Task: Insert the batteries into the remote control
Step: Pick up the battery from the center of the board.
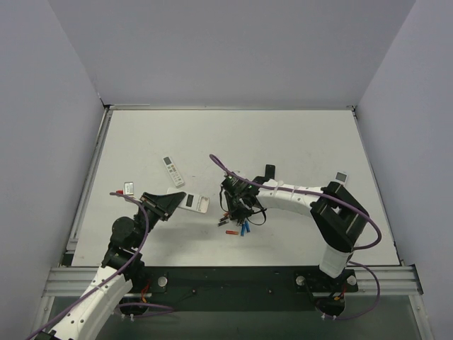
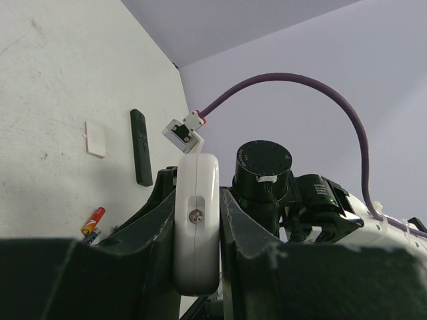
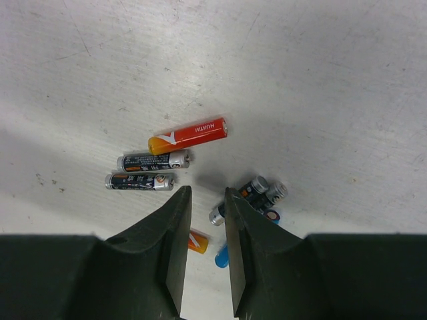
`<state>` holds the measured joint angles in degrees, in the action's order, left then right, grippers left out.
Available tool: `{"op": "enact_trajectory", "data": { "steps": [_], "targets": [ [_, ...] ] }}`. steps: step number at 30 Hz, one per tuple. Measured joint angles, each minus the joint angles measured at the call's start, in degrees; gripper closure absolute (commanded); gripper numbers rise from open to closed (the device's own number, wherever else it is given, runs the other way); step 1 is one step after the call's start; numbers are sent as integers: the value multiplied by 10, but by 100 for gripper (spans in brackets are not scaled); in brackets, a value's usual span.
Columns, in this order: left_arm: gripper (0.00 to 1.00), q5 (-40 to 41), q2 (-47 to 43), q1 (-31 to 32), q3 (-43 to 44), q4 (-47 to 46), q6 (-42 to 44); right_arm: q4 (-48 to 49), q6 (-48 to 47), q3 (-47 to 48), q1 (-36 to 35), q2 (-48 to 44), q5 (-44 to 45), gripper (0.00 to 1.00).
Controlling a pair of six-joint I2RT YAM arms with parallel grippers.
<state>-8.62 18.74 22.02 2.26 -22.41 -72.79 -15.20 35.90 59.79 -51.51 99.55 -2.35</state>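
Your left gripper (image 2: 197, 193) clamps the remote (image 2: 197, 223) broad side up, likely presenting its battery bay for loading; your right gripper (image 3: 207, 200), jaws slightly apart, hovers over batteries (image 3: 153, 161) near the table's (image 1: 283, 142) near edge.

White table (image 1: 297, 134), pale grey walls (image 1: 233, 49)
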Motion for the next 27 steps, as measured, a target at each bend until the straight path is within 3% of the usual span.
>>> {"op": "enact_trajectory", "data": {
  "steps": [12,27],
  "targets": [
    [100,0,-7,0,0,3,0,-17,-4,6,-27,-16,40,67],
    [100,0,-17,0,0,6,0,-35,12,7,-29,-28,78,72]
  ]
}}
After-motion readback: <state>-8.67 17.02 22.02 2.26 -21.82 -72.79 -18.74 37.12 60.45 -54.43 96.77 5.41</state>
